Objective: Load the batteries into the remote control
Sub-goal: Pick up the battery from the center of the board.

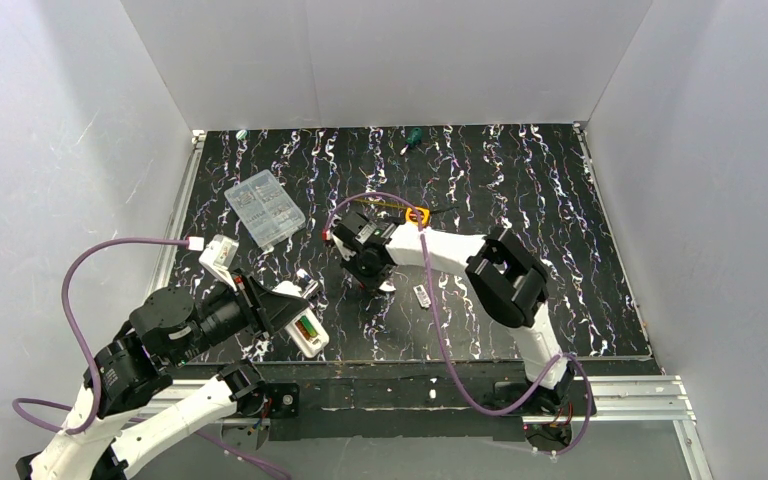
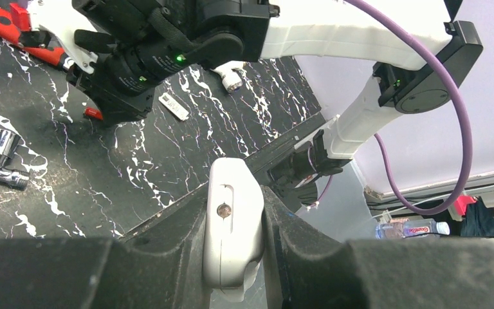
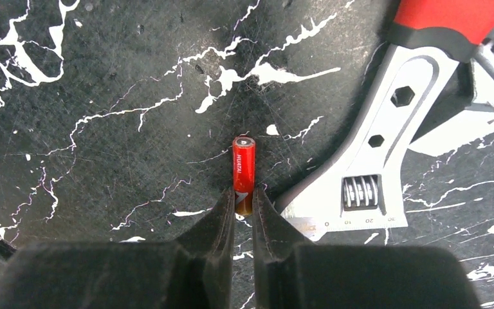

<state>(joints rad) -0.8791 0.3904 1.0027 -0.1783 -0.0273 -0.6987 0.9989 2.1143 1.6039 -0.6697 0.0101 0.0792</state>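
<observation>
Right wrist view: the right gripper has its matte black fingers drawn in narrow, pinching the near, gold-coloured end of a red battery. It's a slim, glossy cylinder held tilted up in the fingertips. Pale lettering along its length reads HUATAI, and its grey end cap points away from the claw. The tabletop is black and scuffed, streaked with white marble-like veins.

Just right of the battery lies an adjustable wrench with a brushed silver head, a ridged adjusting screw, two hexagonal holes in the shank and a red grip. A printed scale along its edge runs 0, 10, 20, 30. There's yellowish print beside the scale, too small to read.

On the left wrist view, the left gripper is clamped on the remote control. The remote is smooth white plastic with rounded corners, and its end face has a slot with a small round metal piece in it. It's held above the table's near-left edge. From above, its open bay faces up with a green-and-red cell inside.

A small white tag lies on the table, its dark print unreadable. A clear plastic compartment box sits toward the far left. A bottle with a red label lies beyond the table, its wording blurred.
</observation>
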